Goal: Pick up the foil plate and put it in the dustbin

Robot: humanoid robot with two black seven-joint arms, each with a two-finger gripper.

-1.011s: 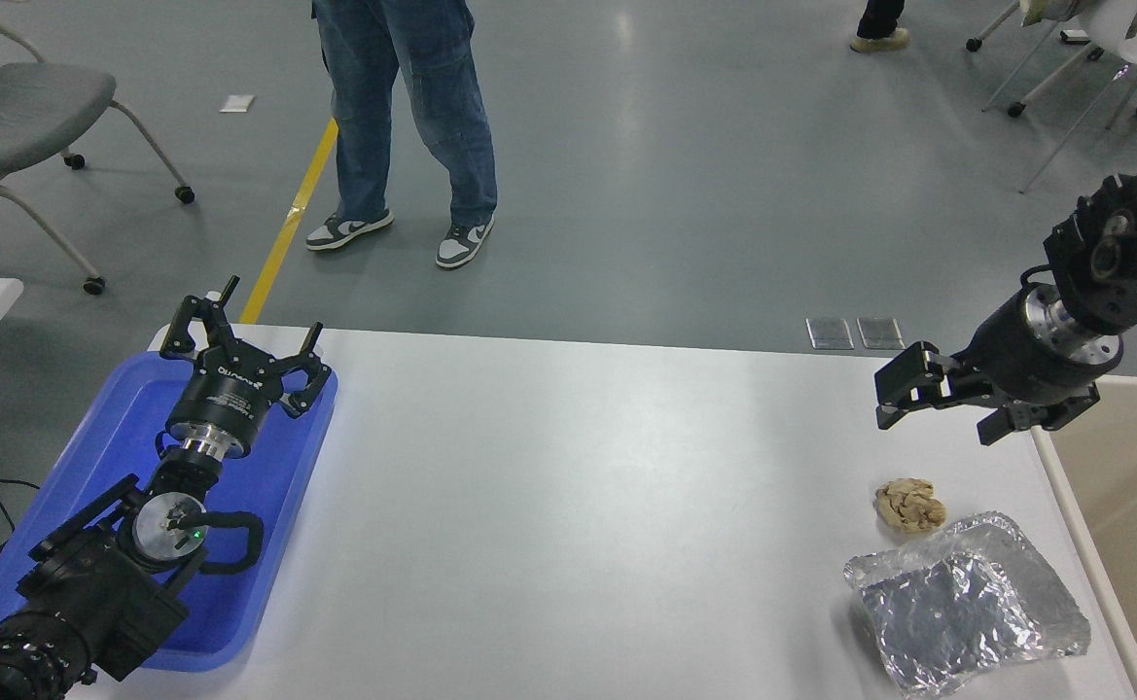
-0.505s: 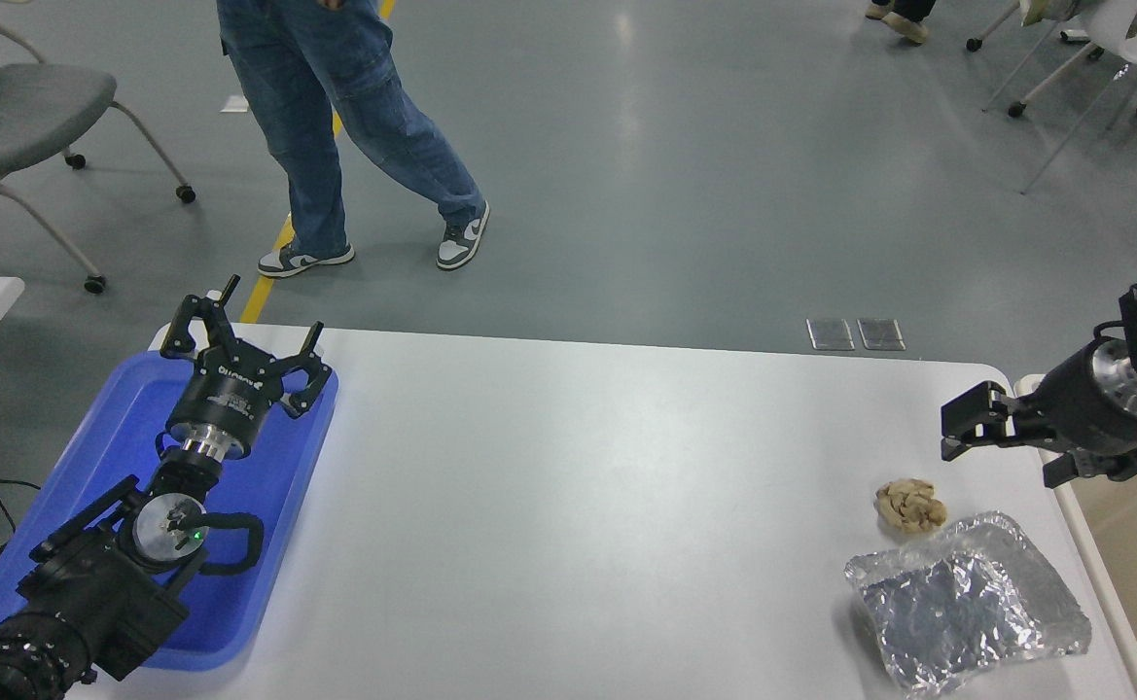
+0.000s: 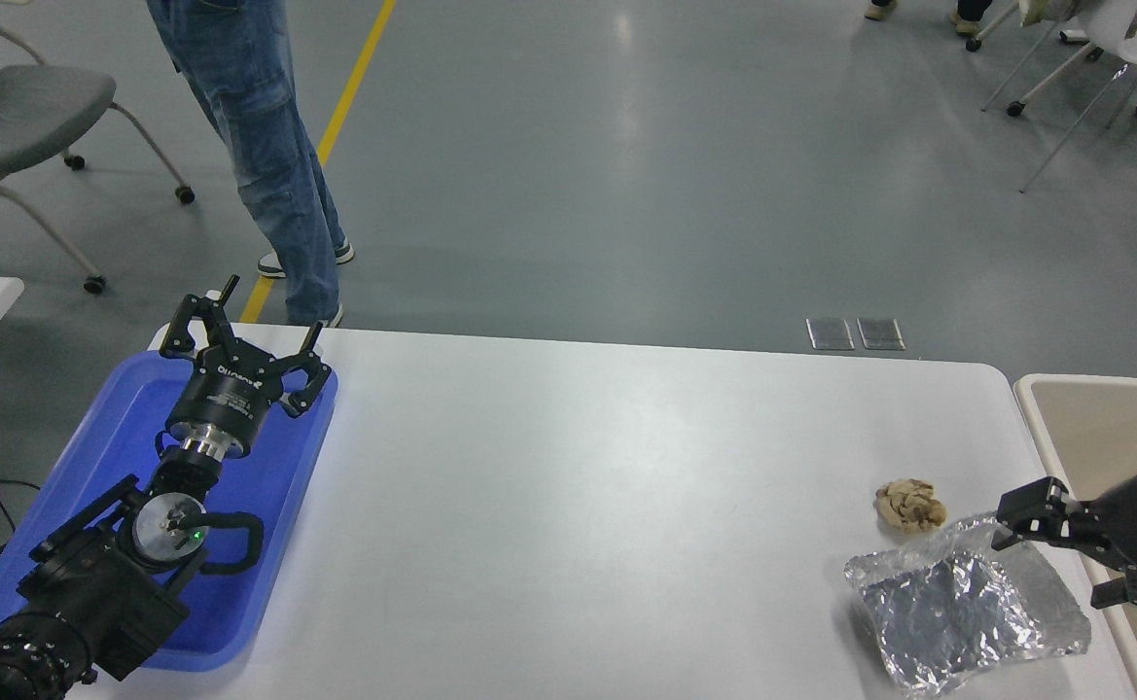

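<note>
R hand [image 3: 1027,513] came in low from the right edge, tips at the far-right corner of the foil plate [image 3: 967,603]. Whether it touched the rim: can't tell. Fingers read as wide apart, nothing between them, but the angle was poor.

Foil plate lay flat on the tabletop [image 3: 587,486], just below and left of the R hand, near the tabletop's right edge. Crumpled, wrinkled, shallow rim. Small tan wrinkly lump [image 3: 910,506] sat just left of the hand, close to the plate's far edge, not touching as far as I could see.

Dustbin [image 3: 1103,428] stood behind and right of the hand, beside the tabletop edge, open top.

L hand [image 3: 237,340] parked over the blue tray [image 3: 91,467], fingers spread, empty.

Person's legs [image 3: 257,146] stood on the floor beyond the far side of the tabletop, well off.

Risks, my read:
- thin foil rim may fold or crush under the pinch, so grip slips
- plate may skid on the smooth top if nudged sideways, poss. off the edge
- a sweep left could knock the lump
- light plate may flutter or snag on the bin rim at release
</note>
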